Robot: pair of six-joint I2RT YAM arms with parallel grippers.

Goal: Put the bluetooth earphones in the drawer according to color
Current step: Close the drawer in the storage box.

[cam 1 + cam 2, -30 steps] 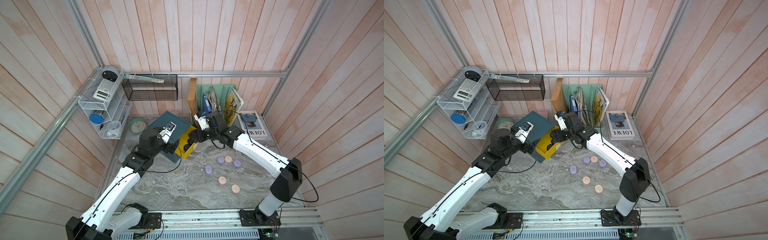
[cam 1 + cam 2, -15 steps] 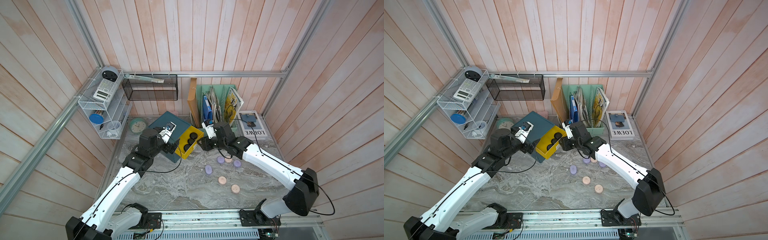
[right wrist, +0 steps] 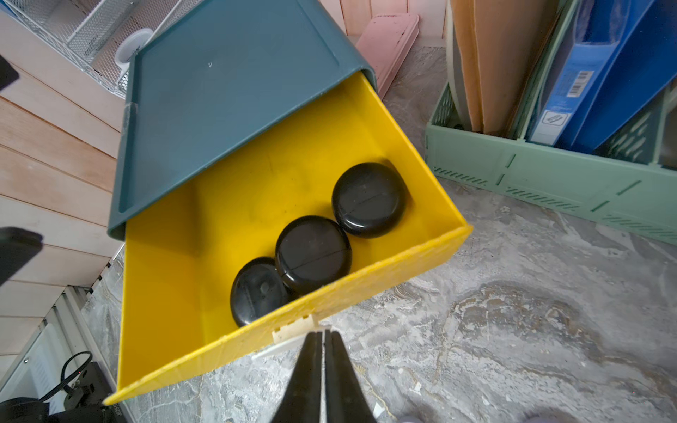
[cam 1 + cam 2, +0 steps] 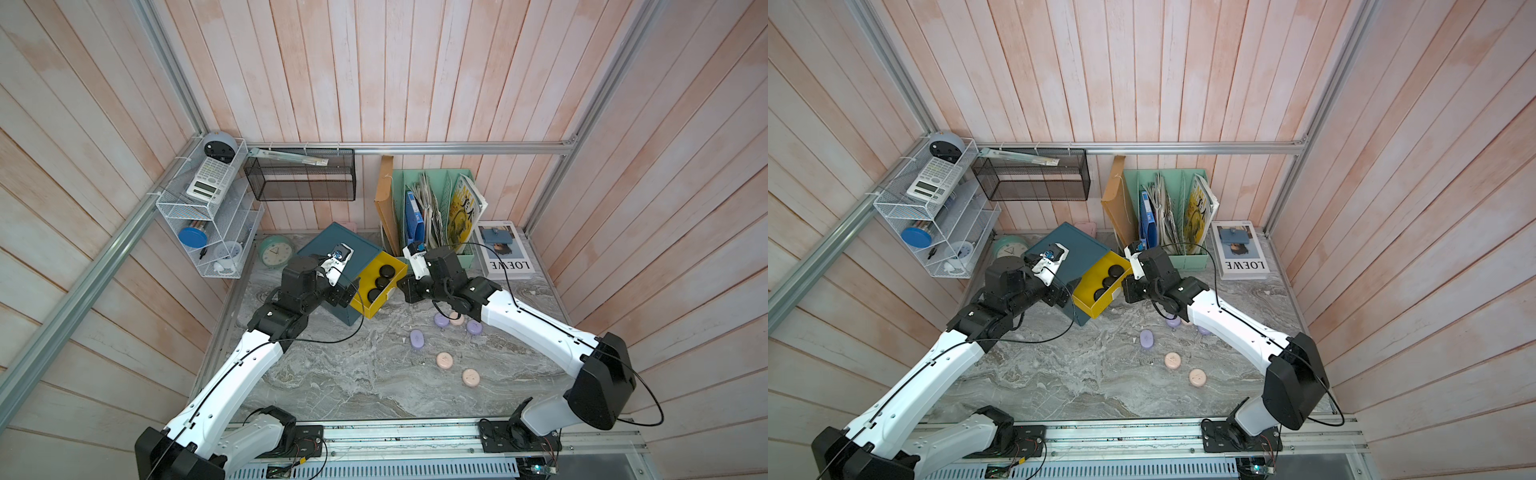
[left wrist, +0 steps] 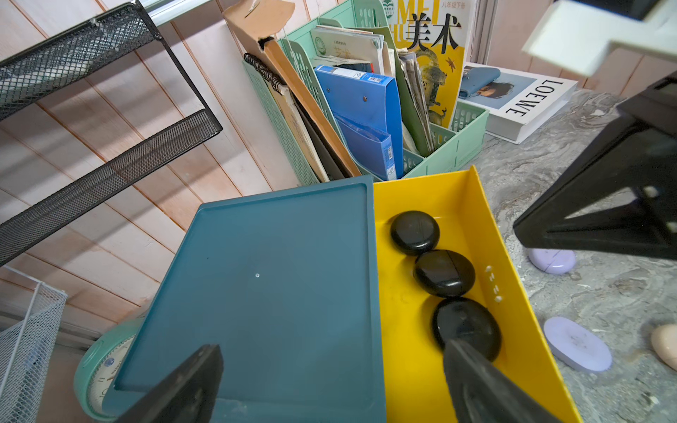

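Observation:
The drawer chest (image 4: 336, 243) is dark teal, and its yellow drawer (image 4: 365, 309) is pulled out. Three black bluetooth earphones (image 3: 369, 199) (image 3: 313, 252) (image 3: 256, 289) lie inside it in a row. My right gripper (image 3: 324, 331) is shut and empty, its tips right at the white tab handle (image 3: 293, 326) on the drawer's front. My left gripper (image 5: 331, 346) hangs open over the chest's top near the drawer. On the table lie three lilac cases (image 4: 416, 338) (image 4: 441, 320) (image 4: 473, 327) and three pale pink cases (image 4: 444, 360) (image 4: 470, 377) (image 4: 457, 319).
A mint-green file rack (image 4: 465, 259) stands right behind the right gripper, with a LOEWE book (image 4: 505, 253) beside it. A green clock (image 4: 276, 251) and a white wire rack (image 4: 208, 220) sit left of the chest. A black mesh basket (image 4: 301, 178) hangs on the back wall.
My right gripper has pulled back from above the yellow drawer to its front edge and its jaws have closed. The left arm has not moved.

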